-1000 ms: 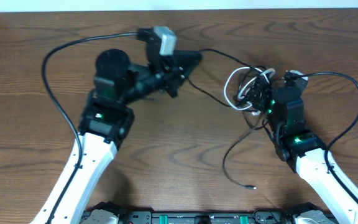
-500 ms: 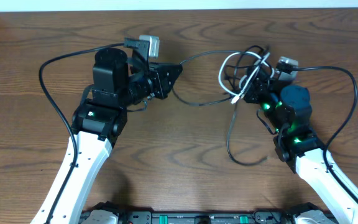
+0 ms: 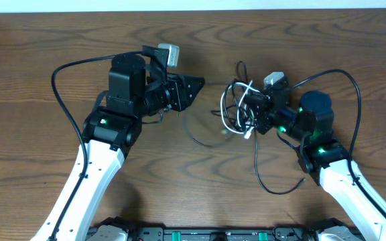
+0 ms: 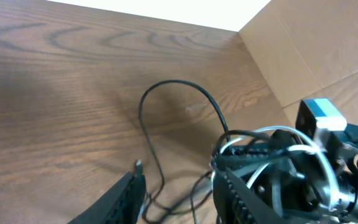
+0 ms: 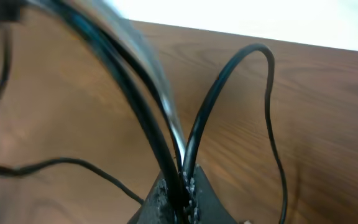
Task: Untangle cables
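Nearest, a loose black loop of the cables (image 3: 240, 107) trails across the wooden counter (image 3: 179, 194). Beyond it, the right gripper (image 5: 180, 190) has its jaws clenched on the tangle of black cords and one white strand. Farther back and to the left, the left gripper (image 4: 179, 196) has its jaws released, grasping nothing.

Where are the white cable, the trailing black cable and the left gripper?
white cable (image 3: 224, 117), overhead view, left curve of its loop.
trailing black cable (image 3: 256, 164), overhead view, its long straight stretch.
left gripper (image 4: 178, 186), left wrist view, midway between its open fingers.
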Tool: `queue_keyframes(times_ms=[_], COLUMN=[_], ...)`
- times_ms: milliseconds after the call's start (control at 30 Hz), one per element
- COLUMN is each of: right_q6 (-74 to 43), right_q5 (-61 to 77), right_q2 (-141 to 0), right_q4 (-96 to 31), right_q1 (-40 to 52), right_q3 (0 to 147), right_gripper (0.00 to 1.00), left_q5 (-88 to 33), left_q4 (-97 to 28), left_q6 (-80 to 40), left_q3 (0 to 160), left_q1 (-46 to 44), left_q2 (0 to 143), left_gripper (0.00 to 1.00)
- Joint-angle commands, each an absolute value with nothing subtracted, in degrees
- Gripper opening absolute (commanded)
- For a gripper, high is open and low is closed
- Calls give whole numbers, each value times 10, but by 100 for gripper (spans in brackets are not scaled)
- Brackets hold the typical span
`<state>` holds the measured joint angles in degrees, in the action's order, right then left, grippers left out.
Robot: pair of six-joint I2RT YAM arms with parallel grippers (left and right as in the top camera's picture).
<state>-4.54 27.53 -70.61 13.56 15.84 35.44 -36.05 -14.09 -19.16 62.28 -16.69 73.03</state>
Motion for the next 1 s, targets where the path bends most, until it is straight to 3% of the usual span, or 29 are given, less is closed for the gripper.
queue_keyframes(times_ms=[0, 167, 300, 333, 433, 700, 800, 967], right_q6=[7, 92, 116, 121, 130, 130, 128, 89], right_q5=[208, 209, 226, 234, 255, 254, 255, 255], right_q2=[-703, -703, -702, -702, -701, -701, -701, -701], right_q4=[128, 89, 110, 117, 151, 223, 243, 280], right_q1=[155, 155, 168, 171, 189, 226, 230, 230], right_q3=[359, 359, 359, 359, 359, 359, 359, 359], right_gripper=[1, 1, 1, 1, 1, 1, 1, 1], left_q5=[-368, -406, -486, -489, -489, -491, -491, -488], left_q4=[-141, -140, -166, -179, -220, -236, -236, -236], left_q6=[-187, -168, -64, -44, 7, 9, 9, 9], left_q3=[639, 639, 639, 639, 639, 639, 639, 639], left_q1=[-168, -168, -169, -170, -172, -172, -172, -172], left_q2=[733, 732, 733, 733, 733, 733, 733, 733], left_gripper=[42, 49, 74, 76, 77, 77, 70, 69])
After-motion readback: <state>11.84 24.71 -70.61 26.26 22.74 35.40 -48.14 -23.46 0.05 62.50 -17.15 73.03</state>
